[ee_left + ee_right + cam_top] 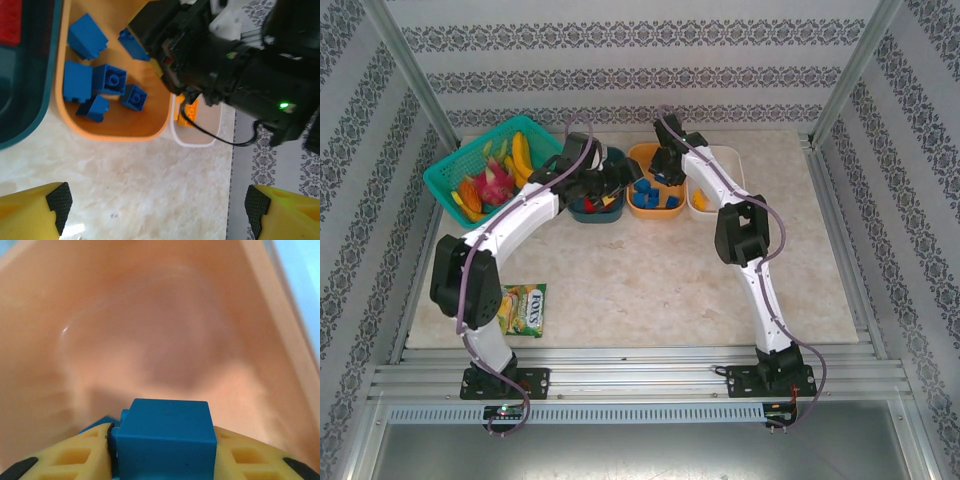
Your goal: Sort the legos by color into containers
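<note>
Blue brick (165,435) clamped in your right jaws hangs inside the orange bin (655,213), upper centre overhead, where other blue bricks (107,80) lie. Left jaws gape empty. Sorting looks nearly done.

Both arms reach far forward, elbows bent. The left hand (155,205) hangs with fingers (57,200) spread wide. The right hand (162,455), seemingly pitched downward, pinches a blue lego (165,432).

Overhead and both close, downward wrist views share the orange bin (120,132).
</note>
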`<state>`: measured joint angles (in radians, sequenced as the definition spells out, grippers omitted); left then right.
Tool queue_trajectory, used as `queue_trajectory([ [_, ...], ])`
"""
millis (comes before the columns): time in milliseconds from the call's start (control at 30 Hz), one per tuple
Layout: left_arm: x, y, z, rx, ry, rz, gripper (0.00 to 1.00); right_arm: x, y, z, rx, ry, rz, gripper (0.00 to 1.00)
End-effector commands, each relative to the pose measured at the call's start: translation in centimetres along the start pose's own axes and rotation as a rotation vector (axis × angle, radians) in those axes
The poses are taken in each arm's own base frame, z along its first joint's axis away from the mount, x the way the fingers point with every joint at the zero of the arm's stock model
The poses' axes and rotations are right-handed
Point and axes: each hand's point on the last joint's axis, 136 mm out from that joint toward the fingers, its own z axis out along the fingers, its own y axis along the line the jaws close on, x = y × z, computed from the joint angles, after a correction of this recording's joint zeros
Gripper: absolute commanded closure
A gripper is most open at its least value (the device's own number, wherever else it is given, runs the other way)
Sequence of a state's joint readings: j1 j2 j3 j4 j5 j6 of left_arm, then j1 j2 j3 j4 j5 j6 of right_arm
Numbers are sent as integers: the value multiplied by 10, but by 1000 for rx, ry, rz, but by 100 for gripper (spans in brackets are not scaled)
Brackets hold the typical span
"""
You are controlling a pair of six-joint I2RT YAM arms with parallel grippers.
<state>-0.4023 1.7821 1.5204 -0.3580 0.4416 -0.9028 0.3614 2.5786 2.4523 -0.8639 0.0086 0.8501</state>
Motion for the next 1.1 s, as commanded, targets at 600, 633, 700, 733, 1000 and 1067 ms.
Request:
queue_trajectory([
  [600, -8, -15, -38, 10, -39, 70, 9, -9, 37, -65, -105, -30, 12, 38],
  [633, -5, -13, -43, 1, -39, 69, 9, -11, 40, -77, -111, -49, 0, 37],
  [700, 0, -9, -53, -15, -45, 66, 9, -14, 43, -102, -124, -81, -19, 37],
  [733, 3, -7, -58, -25, -46, 62, 9, -15, 44, -113, -132, -94, -25, 37],
  [1000, 38, 18, -107, -90, -50, 60, 8, 19, 20, -206, -182, -191, -181, 32],
  [1067, 53, 29, -120, -109, -36, 57, 8, 39, 5, -227, -202, -218, -240, 31],
])
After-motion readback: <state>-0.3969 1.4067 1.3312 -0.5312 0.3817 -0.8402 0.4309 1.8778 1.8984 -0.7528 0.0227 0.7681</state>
